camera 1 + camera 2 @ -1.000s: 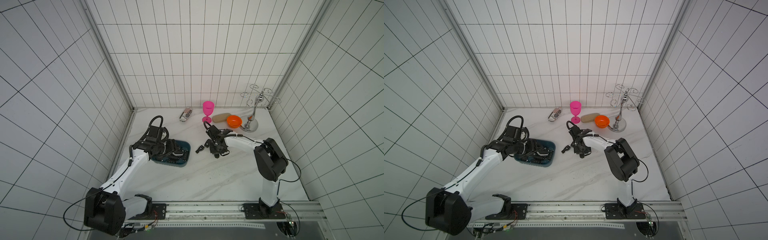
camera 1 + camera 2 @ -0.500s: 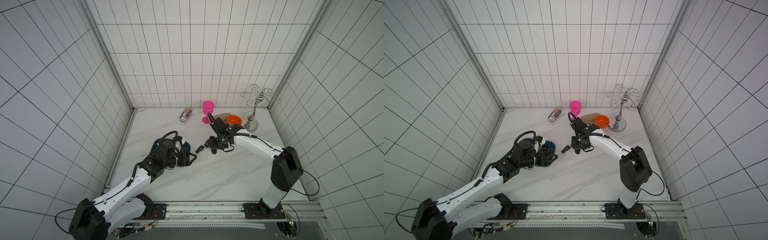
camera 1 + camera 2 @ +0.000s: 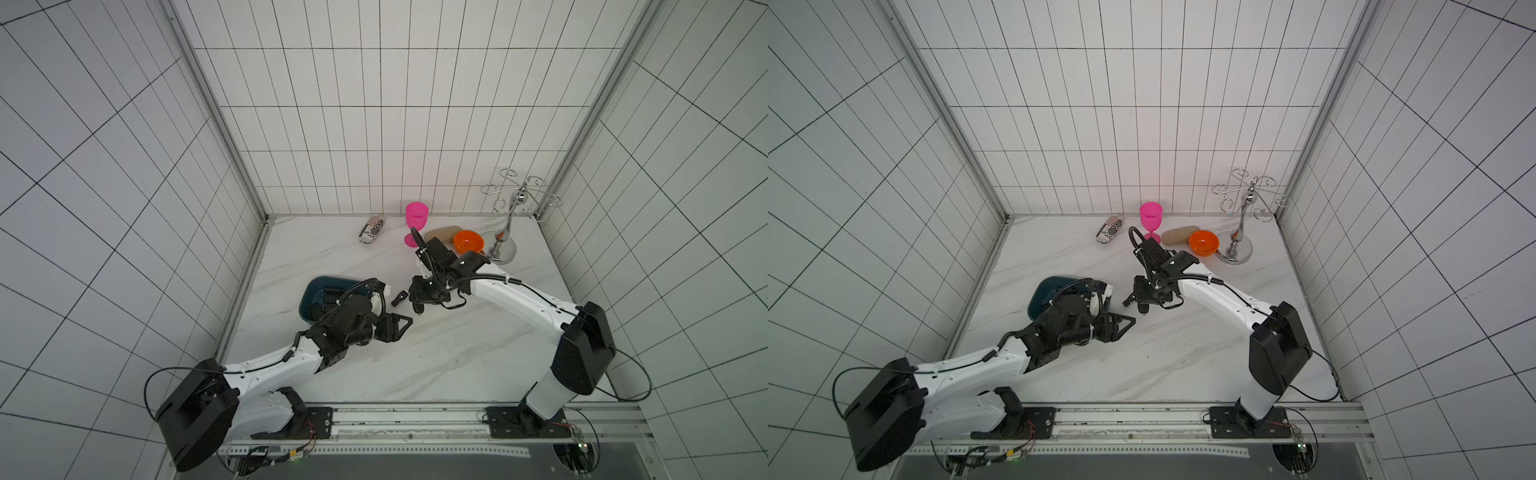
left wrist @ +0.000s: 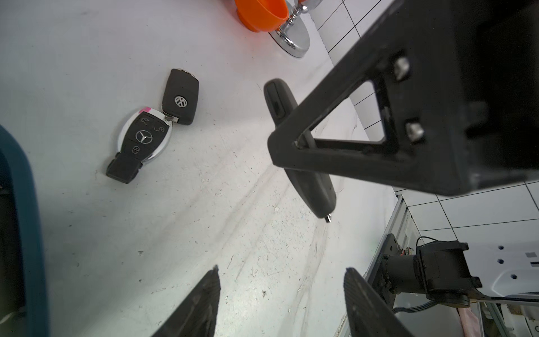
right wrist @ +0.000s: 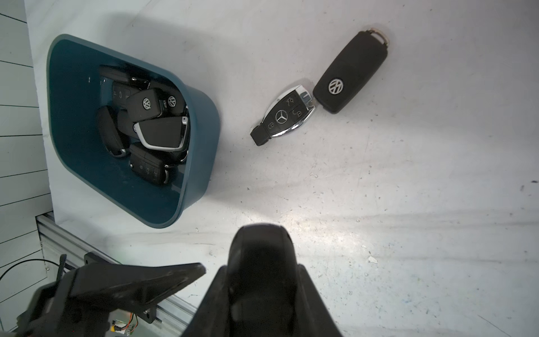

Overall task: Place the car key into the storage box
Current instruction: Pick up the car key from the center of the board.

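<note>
The storage box (image 5: 201,151), a dark teal tub (image 3: 312,291) (image 3: 1040,293), stands at the left of the table with several black key fobs in it. My right gripper (image 5: 262,271) (image 3: 417,305) is shut on a black car key (image 5: 261,251) (image 4: 309,181), held above the table to the right of the box. Two more keys lie on the table between them: a chrome-edged Mercedes fob (image 5: 283,116) (image 4: 143,137) touching a black VW fob (image 5: 350,78) (image 4: 180,96). My left gripper (image 4: 281,274) (image 3: 403,324) is open and empty, just in front of the box and close to the held key.
Along the back wall stand a pink goblet (image 3: 416,220), an orange bowl (image 3: 468,242), a chrome hook stand (image 3: 504,249), a tan oblong object (image 3: 446,230) and a striped packet (image 3: 372,228). The metal base rail (image 3: 415,415) runs along the table's front edge.
My left gripper has come out of the box and swung forward and right. My right gripper has risen from the loose keys with one black key in it.
</note>
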Robot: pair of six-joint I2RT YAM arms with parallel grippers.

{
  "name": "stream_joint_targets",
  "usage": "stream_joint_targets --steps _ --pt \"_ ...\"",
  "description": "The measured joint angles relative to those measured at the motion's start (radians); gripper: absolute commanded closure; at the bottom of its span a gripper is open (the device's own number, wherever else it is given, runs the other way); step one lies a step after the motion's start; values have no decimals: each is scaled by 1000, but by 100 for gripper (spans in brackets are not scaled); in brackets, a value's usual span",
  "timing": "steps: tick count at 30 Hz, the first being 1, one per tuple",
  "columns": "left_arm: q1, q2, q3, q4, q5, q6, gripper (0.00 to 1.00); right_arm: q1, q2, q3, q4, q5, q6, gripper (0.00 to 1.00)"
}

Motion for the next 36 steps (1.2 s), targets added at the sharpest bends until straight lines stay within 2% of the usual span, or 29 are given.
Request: stream_joint_targets --steps 5,13,16,19,24,26,28,36 --pt "-32 76 17 48 -25 -11 35 14 0 0 2 -5 3 84" --pt "-35 99 46 89 -55 -15 35 32 0 1 2 -5 13 84" --pt "-35 122 61 92 -58 -23 39 46 0 0 5 -5 21 84" --pt "-35 150 73 95 -57 -44 49 60 0 0 11 -1 26 84" --pt "-46 177 84 106 -45 -83 72 76 -3 -1 23 34 35 85" --pt "-49 177 86 112 -42 -93 78 83 -3 -1 31 48 42 85" --pt "-50 177 86 106 -45 -117 90 86 -3 -1 37 61 45 85" --pt "-46 175 84 97 -47 -127 100 92 -15 -1 39 74 46 84"
